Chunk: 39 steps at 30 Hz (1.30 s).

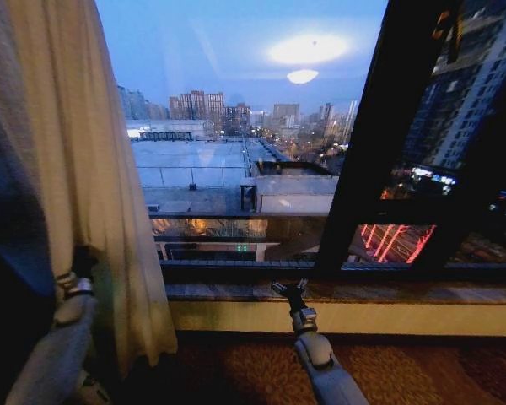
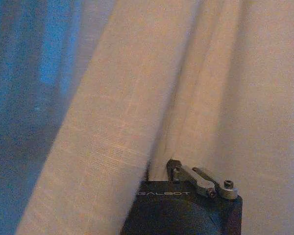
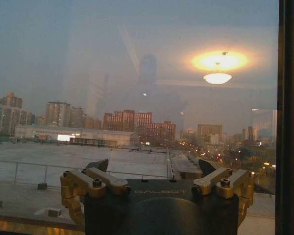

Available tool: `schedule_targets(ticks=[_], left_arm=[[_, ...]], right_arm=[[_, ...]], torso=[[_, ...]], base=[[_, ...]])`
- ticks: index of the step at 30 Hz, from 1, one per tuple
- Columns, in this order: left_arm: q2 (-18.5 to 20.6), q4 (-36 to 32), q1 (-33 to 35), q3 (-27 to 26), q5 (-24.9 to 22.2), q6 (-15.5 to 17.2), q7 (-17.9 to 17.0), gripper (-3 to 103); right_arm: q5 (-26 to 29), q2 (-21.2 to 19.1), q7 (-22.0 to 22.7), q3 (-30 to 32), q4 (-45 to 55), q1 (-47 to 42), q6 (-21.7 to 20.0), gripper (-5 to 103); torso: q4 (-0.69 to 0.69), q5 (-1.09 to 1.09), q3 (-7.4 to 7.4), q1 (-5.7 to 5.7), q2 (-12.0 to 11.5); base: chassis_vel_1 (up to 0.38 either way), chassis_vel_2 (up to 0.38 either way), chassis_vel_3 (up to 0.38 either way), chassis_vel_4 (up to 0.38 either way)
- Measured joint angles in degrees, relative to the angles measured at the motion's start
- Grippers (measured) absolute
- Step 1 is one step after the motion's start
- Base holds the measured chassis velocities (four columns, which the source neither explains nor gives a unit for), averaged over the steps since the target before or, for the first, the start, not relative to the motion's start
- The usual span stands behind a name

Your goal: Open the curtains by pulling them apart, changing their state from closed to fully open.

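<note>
Curtains [image 1: 84, 169]: one sheer cream panel hangs gathered to the left of the window's dark mullion [image 1: 363, 135], well apart from it; glass between panel and mullion stands bare, so your opening on this side looks largely done; whether a second panel remains beyond the mullion cannot be judged from what is visible.

Left gripper [image 1: 83, 257]: it sits low against the panel, well left of the mullion, buried in the folds; in the left wrist view fabric drapes across the left gripper [image 2: 159, 169], one linkage shows at the edge of a pleat, and you cannot tell whether its jaws are closed on cloth or merely pressed against it.

Right gripper [image 1: 288, 291]: it hovers over the stone sill [image 1: 405, 293], just left of the mullion's foot, holding nothing; the right wrist view shows the right gripper [image 3: 154, 166] with jaws spread wide, facing the glass.

Handling: expect light, soft, loosely woven cloth that bunches and slides readily; a thin pinch may slip, so take a full pleat at the panel's mullion-side edge, low down, and pull steadily rather than sharply.
</note>
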Motion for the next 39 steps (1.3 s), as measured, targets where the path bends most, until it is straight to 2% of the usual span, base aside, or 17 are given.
schedule_targets(ticks=[1,3,4,6,7,10,11,12,13,16,19,22,30,39], left_arm=[[-0.7,-1.3,0.9,0.1,0.0,0.3,0.0,23],[-2.8,-6.7,4.5,0.3,0.2,0.4,1.4,33],[-2.8,-6.7,4.5,0.3,0.2,0.4,1.4,33],[-4.4,-11.3,9.2,0.1,0.0,0.0,3.3,44],[-4.4,-11.3,9.2,0.1,0.0,0.0,3.3,44],[-6.3,-18.0,16.5,-0.6,-1.4,-0.3,5.9,60],[-7.0,-19.7,18.5,-0.6,-1.8,-0.6,6.6,60],[-7.6,-20.9,19.9,-0.6,-1.9,-0.9,7.1,66],[-7.6,-20.9,19.9,-0.6,-1.9,-0.9,7.1,66],[-9.8,-24.2,24.6,-0.3,-1.8,-2.4,9.6,82],[-10.6,-24.8,26.2,0.0,-0.9,-3.8,11.3,87],[-11.0,-25.1,27.4,0.3,-0.4,-6.1,13.6,99],[-12.2,-25.0,27.8,1.2,-0.7,-7.0,15.1,100],[-12.7,-24.1,27.0,2.1,0.5,-6.0,15.6,100]], right_arm=[[0.0,0.0,0.0,0.0,0.0,0.0,0.0,100],[0.0,0.0,0.0,0.0,0.0,0.0,0.0,100],[0.0,0.0,0.0,0.0,0.0,0.0,0.0,100],[0.0,0.0,0.0,0.0,0.0,0.0,0.0,100],[0.0,0.0,0.0,0.0,0.0,0.0,0.0,100],[0.0,0.0,0.0,0.0,0.0,0.0,0.0,100],[0.0,0.0,0.0,0.0,0.0,0.0,0.0,100],[0.0,0.0,0.0,0.0,0.0,0.0,0.0,100],[0.0,0.0,0.0,0.0,0.0,0.0,0.0,100],[0.0,0.0,0.0,0.0,0.0,0.0,0.0,100],[0.0,0.0,0.0,0.0,0.0,0.0,0.0,100],[0.0,0.0,0.0,0.0,0.0,0.0,0.0,100],[0.0,0.0,0.0,0.0,0.0,0.0,0.0,100],[0.0,0.0,0.0,0.0,0.0,0.0,0.0,100]], torso=[[0.0,0.0,0.0,0.0,0.0],[0.0,0.0,0.0,0.0,0.0],[0.0,0.0,0.0,0.0,0.0],[-0.01,0.0,0.0,0.0,0.0],[-0.01,0.0,0.0,0.0,0.0],[0.02,0.01,-0.01,0.0,0.0],[0.01,0.0,-0.01,-0.01,0.0],[0.02,-0.01,-0.01,-0.01,0.0],[0.02,-0.01,-0.01,-0.01,0.0],[0.01,-0.01,0.0,-0.01,0.0],[0.01,0.0,0.0,0.0,0.0],[0.01,-0.01,-0.01,-0.01,0.0],[0.01,-0.02,0.0,0.0,0.0],[0.01,-0.02,0.0,0.0,0.0]], base=[[0.0,0.0,0.0,0.0],[0.0,0.0,0.0,0.0],[0.0,0.0,0.0,0.0],[0.0,0.0,0.0,0.0],[0.0,0.0,0.0,0.0],[0.0,0.0,0.0,0.0],[0.0,0.0,0.0,0.0],[0.0,0.0,0.0,0.0],[0.0,0.0,0.0,0.0],[0.0,0.0,0.0,0.0],[0.0,0.0,0.0,0.0],[0.0,0.0,0.0,0.0],[0.0,0.0,0.0,0.0],[0.0,0.0,0.0,0.0]])
